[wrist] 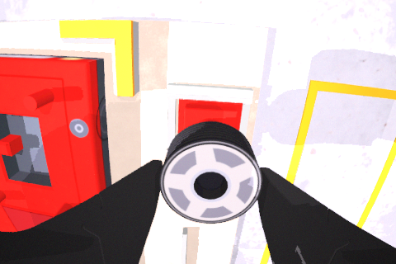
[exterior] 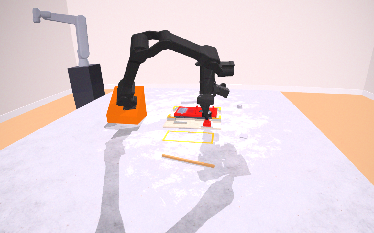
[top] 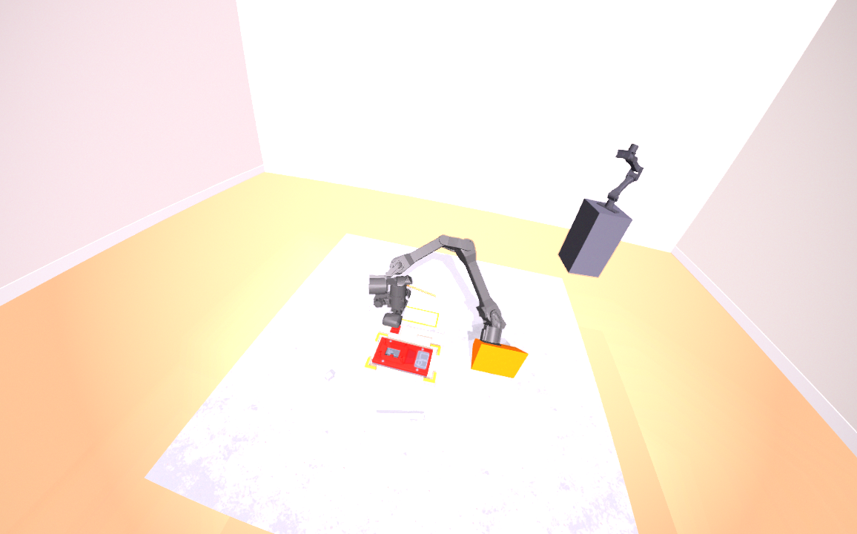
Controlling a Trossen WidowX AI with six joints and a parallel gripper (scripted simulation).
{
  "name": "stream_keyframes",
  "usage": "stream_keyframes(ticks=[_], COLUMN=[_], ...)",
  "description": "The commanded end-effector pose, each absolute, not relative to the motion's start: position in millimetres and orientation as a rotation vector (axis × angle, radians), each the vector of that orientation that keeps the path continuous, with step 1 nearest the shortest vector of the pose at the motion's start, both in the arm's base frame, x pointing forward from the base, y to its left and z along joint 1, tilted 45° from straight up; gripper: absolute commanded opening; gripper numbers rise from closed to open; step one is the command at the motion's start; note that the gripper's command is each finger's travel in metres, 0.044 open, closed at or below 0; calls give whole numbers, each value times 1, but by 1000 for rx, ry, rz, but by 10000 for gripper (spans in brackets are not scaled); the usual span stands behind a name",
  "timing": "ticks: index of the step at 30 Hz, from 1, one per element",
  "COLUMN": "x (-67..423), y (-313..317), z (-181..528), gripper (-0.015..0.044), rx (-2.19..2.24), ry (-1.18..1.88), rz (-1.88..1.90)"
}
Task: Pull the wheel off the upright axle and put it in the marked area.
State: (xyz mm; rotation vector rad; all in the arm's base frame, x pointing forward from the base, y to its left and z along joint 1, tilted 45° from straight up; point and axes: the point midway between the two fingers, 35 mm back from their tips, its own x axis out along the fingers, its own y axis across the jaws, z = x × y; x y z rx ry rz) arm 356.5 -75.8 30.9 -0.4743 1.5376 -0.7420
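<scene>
Pinching the wheel [wrist: 210, 180] by its tread above the red block [wrist: 209, 115], the gripper [wrist: 210, 193] may not have cleared the axle, hidden here, so swinging early toward the yellow outline [wrist: 352, 89] could snag it.

A bare robot test room: plain pale walls [exterior: 240, 34] and an orange floor [exterior: 341, 116] surround a large mottled white counter [exterior: 269, 188], with one arm on an orange base [exterior: 115, 116] and a second arm on a dark pedestal [exterior: 81, 86].
</scene>
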Motion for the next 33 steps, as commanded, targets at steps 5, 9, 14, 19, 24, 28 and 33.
stream_keyframes(ticks=[5, 9, 14, 19, 24, 28, 33], x=[358, 358, 358, 359, 359, 359, 359], y=[-71, -70, -69, -68, -66, -65, -64], z=[37, 38, 39, 40, 41, 42, 43], gripper=[0, 0, 0, 0, 0, 0, 0], rx=[-473, -473, -474, -475, -475, -476, -477], ry=[1524, 1524, 1524, 1524, 1523, 1523, 1523], rz=[-740, -739, -739, -739, -738, -738, -738])
